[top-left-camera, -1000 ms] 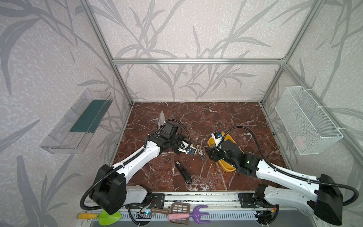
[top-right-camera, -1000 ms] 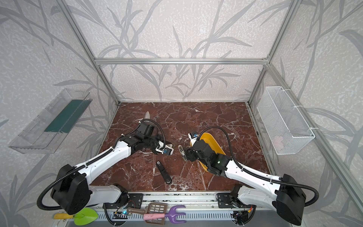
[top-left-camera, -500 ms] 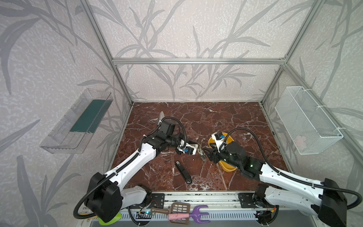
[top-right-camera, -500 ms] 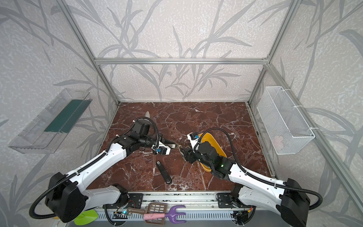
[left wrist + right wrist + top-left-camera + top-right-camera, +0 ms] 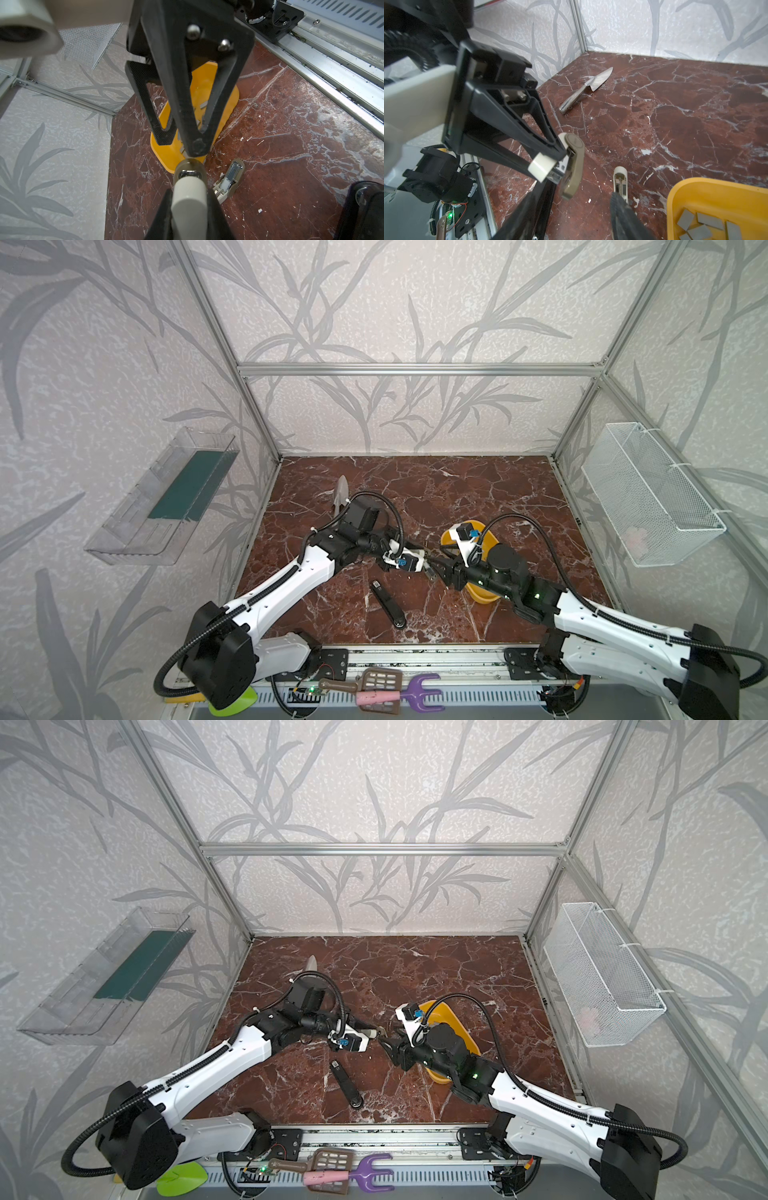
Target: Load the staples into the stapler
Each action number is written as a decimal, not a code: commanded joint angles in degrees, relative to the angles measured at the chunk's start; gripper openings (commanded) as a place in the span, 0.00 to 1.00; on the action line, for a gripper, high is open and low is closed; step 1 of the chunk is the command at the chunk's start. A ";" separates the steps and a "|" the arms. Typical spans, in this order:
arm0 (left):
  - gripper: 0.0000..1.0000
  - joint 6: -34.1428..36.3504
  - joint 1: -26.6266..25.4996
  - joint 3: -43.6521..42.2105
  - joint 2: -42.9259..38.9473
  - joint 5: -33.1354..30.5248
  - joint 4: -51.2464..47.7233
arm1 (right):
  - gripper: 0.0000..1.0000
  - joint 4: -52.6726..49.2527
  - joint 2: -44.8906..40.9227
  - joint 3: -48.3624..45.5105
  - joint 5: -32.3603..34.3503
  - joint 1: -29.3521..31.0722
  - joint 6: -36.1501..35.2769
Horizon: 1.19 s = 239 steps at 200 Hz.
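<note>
Left gripper [image 5: 552, 160] has swung rightward to mid-frame, clamping the cream block [image 5: 189, 199]. Right gripper [image 5: 574, 194], jaws half-open, could knock it loose.

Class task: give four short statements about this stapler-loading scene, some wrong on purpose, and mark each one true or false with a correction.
1. The black stapler lies on the marble floor, held by nothing. True.
2. The staples lie in the yellow tray. True.
3. The left gripper is open and empty. False: it is shut on a cream-white block.
4. The metal trowel lies inside the yellow tray. False: it lies on the floor near the back corner.
</note>
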 commanded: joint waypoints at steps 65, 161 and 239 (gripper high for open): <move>0.00 -7.11 -1.04 -1.03 -3.17 3.89 5.88 | 0.46 -1.22 5.97 2.16 5.40 0.06 0.21; 0.00 -3.89 -0.82 -1.05 -3.99 7.87 2.80 | 0.28 -5.08 11.36 5.13 6.10 -0.92 2.47; 0.00 -9.15 0.15 -1.39 -3.95 10.80 6.34 | 0.34 -1.62 -0.86 0.55 5.38 0.02 -3.10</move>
